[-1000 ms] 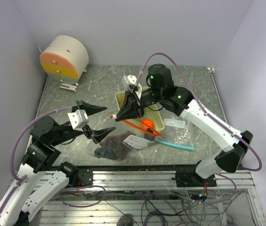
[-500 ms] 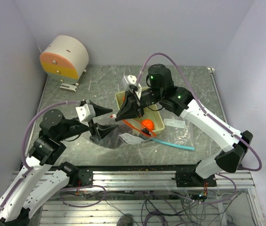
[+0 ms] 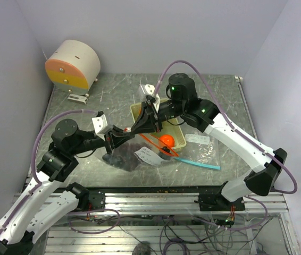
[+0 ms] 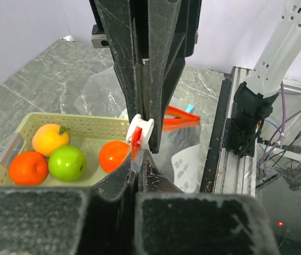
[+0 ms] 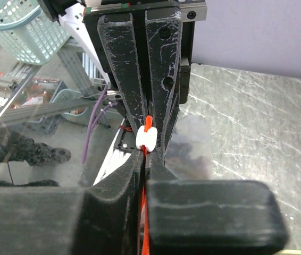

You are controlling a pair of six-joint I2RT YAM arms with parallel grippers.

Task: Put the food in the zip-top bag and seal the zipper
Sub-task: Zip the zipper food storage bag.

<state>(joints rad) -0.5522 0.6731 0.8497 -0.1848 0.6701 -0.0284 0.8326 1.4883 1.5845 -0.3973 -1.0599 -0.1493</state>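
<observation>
The clear zip-top bag [image 3: 195, 151] hangs from its left corner, with the rest hanging clear of the table. Its zipper [image 3: 160, 146] is red-orange. My left gripper [image 3: 128, 131] [image 4: 140, 158] is shut on the bag's edge just below the white slider [image 4: 141, 132]. My right gripper [image 3: 140, 126] [image 5: 143, 154] faces it tip to tip and is shut on the red-orange strip beside the slider [image 5: 148, 139]. Dark grapes [image 5: 186, 155] show through the plastic. The pale basket [image 4: 86, 123] holds an orange [image 4: 29, 167], a green fruit [image 4: 67, 163], a yellow-orange fruit [image 4: 49, 139] and a red-orange fruit [image 4: 113, 155].
A round beige device [image 3: 73, 64] with an orange and yellow face stands at the back left. A white label [image 3: 149, 156] shows on the bag. A metal rail [image 3: 156, 197] runs along the table's near edge, and walls close in on three sides.
My left gripper swung right to the bag's mouth and shut on its edge beside the slider. The bag's left end with the grapes shifted under it. The right gripper held still.
</observation>
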